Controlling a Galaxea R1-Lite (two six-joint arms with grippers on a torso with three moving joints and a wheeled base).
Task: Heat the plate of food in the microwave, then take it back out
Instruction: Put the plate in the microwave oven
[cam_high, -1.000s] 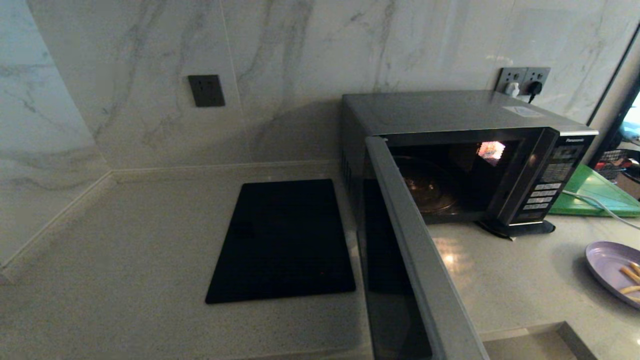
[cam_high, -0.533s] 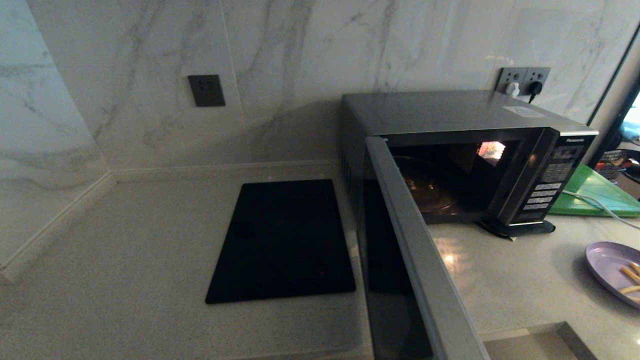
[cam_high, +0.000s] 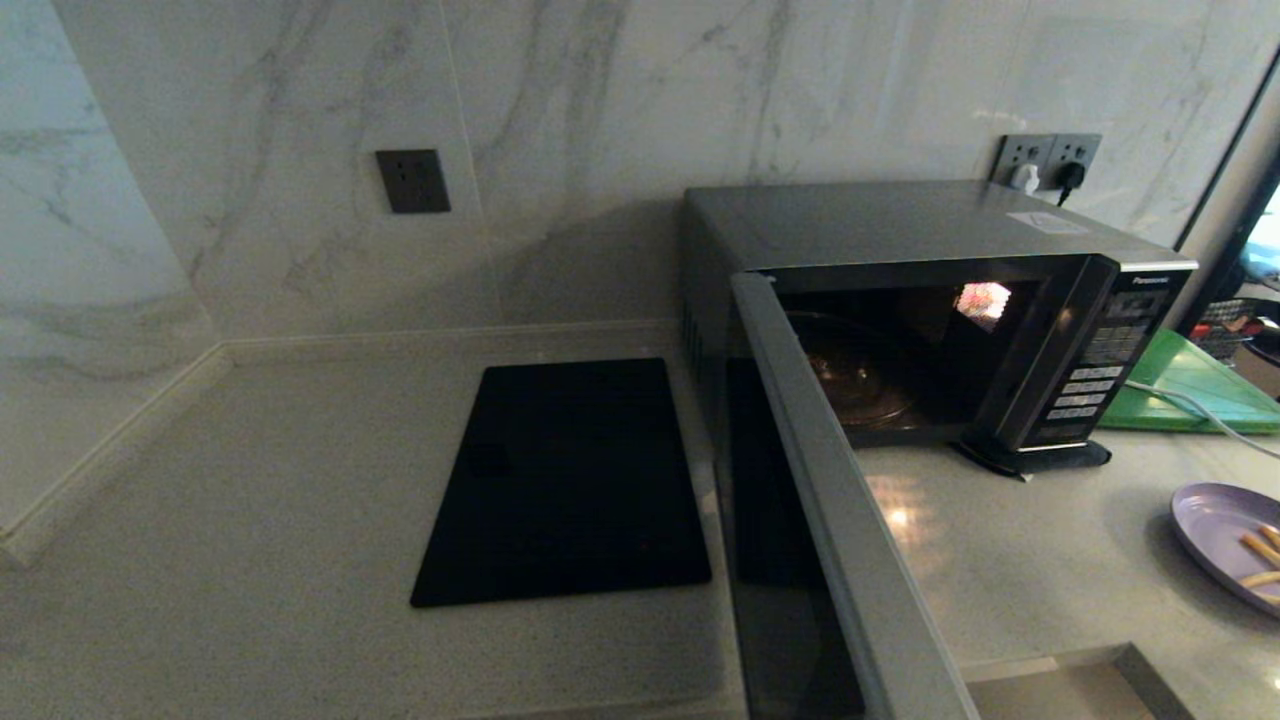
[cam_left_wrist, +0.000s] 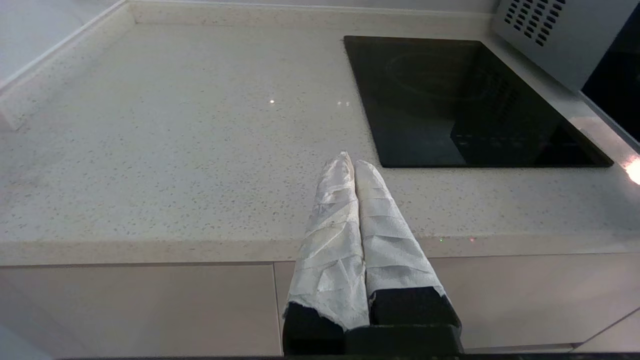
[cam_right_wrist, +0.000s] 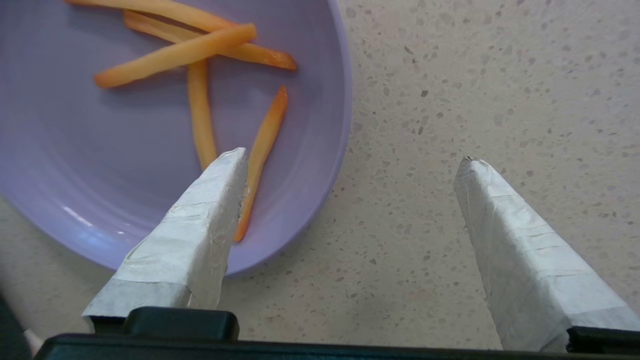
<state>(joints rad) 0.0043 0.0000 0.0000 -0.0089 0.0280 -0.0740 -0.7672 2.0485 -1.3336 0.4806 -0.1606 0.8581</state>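
at the counter's right edge: plate of food (cam_high: 1225, 540), lavender, shallow, round, with thin orange sticks; partly cut off in the head view. right gripper (cam_right_wrist: 350, 160) above its rim, taped fingers (cam_right_wrist: 200, 225) spread wide, one over the plate, one over bare speckled counter (cam_high: 250, 520); nothing held. microwave (cam_high: 900, 230) well apart to the left, door (cam_high: 840, 520) swung open, cavity lit. black panel (cam_high: 565, 480) flat beside it. left gripper (cam_left_wrist: 352, 162) closed, empty, at the counter's front edge.

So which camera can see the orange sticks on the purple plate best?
The right wrist view: the orange sticks lie large and clear on the purple plate, under the open right gripper. The head view catches only part of the plate at its right edge. The left wrist view shows none.
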